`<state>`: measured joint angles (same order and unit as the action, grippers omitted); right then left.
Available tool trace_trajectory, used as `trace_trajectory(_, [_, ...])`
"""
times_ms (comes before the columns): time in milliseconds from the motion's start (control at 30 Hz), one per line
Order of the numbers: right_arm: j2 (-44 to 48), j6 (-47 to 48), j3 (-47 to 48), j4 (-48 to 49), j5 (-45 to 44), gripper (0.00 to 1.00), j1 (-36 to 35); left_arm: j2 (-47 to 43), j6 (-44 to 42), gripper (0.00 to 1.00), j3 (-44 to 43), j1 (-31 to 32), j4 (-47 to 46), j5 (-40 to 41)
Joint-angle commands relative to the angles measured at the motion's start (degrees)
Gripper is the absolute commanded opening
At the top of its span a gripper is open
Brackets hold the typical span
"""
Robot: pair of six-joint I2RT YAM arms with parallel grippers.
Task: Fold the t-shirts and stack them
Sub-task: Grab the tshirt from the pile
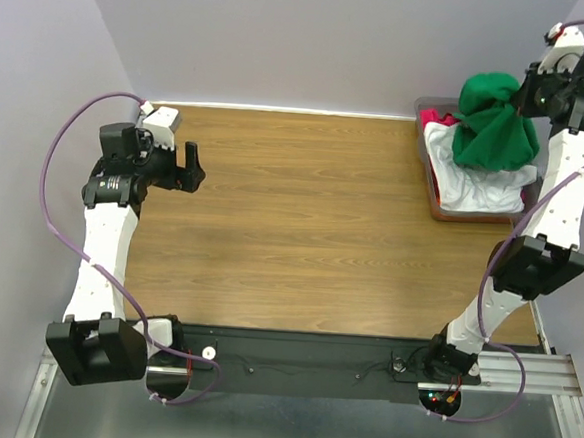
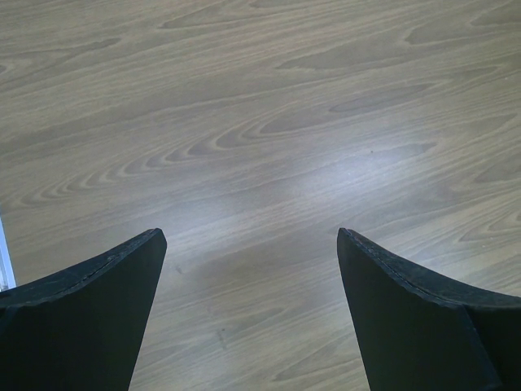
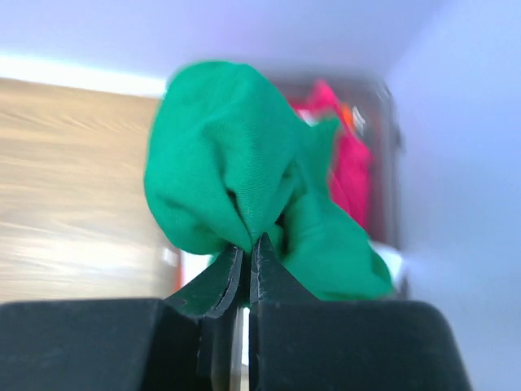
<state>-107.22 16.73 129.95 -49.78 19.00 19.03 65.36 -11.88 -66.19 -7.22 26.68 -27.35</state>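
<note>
Two robot arms share one wood-grain tabletop (image 1: 312, 220). At its far right stands one grey-brown plastic bin (image 1: 439, 213). The right claw (image 3: 248, 244) is clamped on one bright green t-shirt (image 1: 494, 123), bunched up over the bin. One white t-shirt (image 1: 470, 176) and one crimson red t-shirt (image 1: 441, 118) lie inside the bin. The left claw (image 2: 252, 236), fingers wide apart, hovers over the tabletop's left side.
</note>
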Motion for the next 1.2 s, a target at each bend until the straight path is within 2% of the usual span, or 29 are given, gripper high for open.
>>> trace_trajectory(0, [2.8,-5.3,6.5,1.6,15.5,0.01,-0.2,1.3,-0.2,0.99,-4.5,-0.4,0.8,-3.1])
trace_trajectory(133, [2.5,-9.3,10.2,2.8,32.4,0.01,-0.7,3.2,-0.5,0.99,-7.9,-3.3,3.6,-8.3])
trace_trajectory(233, [3.9,-14.8,10.5,9.1,38.5,0.01,-2.3,3.7,-0.8,0.99,-10.0,-5.3,4.9,-10.9])
trace_trajectory(267, [4.5,-16.5,10.2,14.7,39.3,0.01,-2.8,4.2,-0.9,0.99,-10.8,-6.0,5.2,-11.6])
trace_trajectory(367, [6.2,-24.7,9.8,22.8,40.9,0.01,-4.6,5.6,-1.0,0.98,-13.9,-6.4,6.7,-12.3])
trace_trajectory(400, [6.5,-26.6,9.7,27.7,41.1,0.01,-5.1,5.8,-1.0,0.98,-14.6,-6.5,7.5,-12.5])
trace_trajectory(533, [7.2,-33.1,10.1,35.3,40.2,0.00,-10.9,6.2,0.2,0.98,-17.3,-6.6,7.0,-13.8])
trace_trajectory(667, [6.3,-34.6,9.5,36.5,36.9,0.01,-18.8,6.1,1.4,0.98,-18.4,-6.6,6.0,-14.5])
trace_trajectory(700, [6.2,-34.7,7.9,36.9,36.0,0.00,-23.2,6.1,1.8,0.98,-18.6,-6.7,5.5,-14.6])
trace_trajectory(733, [6.1,-34.5,7.0,37.2,35.1,0.00,-23.2,6.0,1.9,0.98,-18.7,-6.7,5.4,-14.7])
trace_trajectory(900, [4.4,-30.1,4.5,37.5,25.7,0.01,-40.3,5.0,2.2,0.98,-19.0,-6.7,4.1,-15.4])
trace_trajectory(1033, [2.5,-27.1,5.4,37.5,21.4,0.00,-46.7,3.3,2.5,0.98,-18.2,-6.9,2.7,-15.7])
trace_trajectory(1167, [3.2,-27.6,-2.3,37.7,23.3,0.01,-47.9,2.0,1.3,0.98,-16.9,-7.4,2.4,-16.7])
